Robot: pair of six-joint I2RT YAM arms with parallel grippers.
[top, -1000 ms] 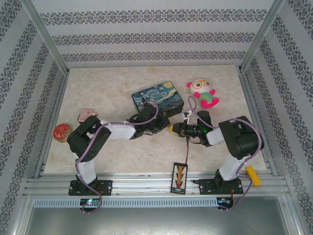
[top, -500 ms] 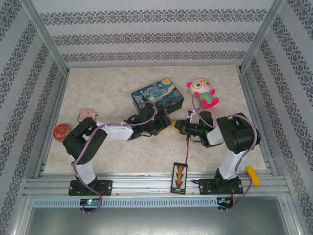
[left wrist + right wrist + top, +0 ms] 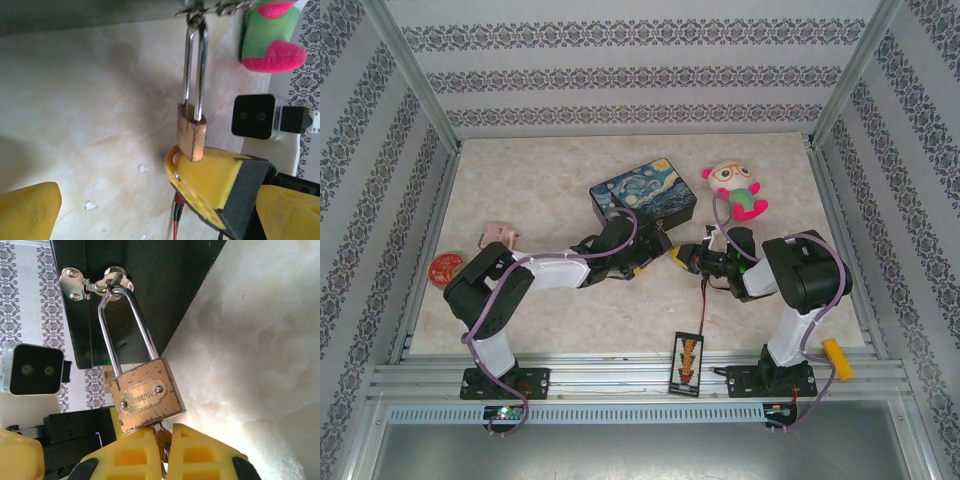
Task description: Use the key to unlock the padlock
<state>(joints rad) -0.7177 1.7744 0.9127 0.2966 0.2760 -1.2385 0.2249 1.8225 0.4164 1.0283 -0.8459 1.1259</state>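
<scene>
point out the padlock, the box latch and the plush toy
padlock [image 3: 145,397], right wrist view, middle of its brass body
box latch [image 3: 75,284], right wrist view, its screwed silver plate
plush toy [image 3: 735,190], top external view, where head meets body

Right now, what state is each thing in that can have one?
Padlock, shackle closed, hanging from the latch.
Key, pinched at the padlock's underside, apparently inserted.
Right claw, shut on the key.
Left claw, open, holding nothing.
Box, lid shut.
</scene>
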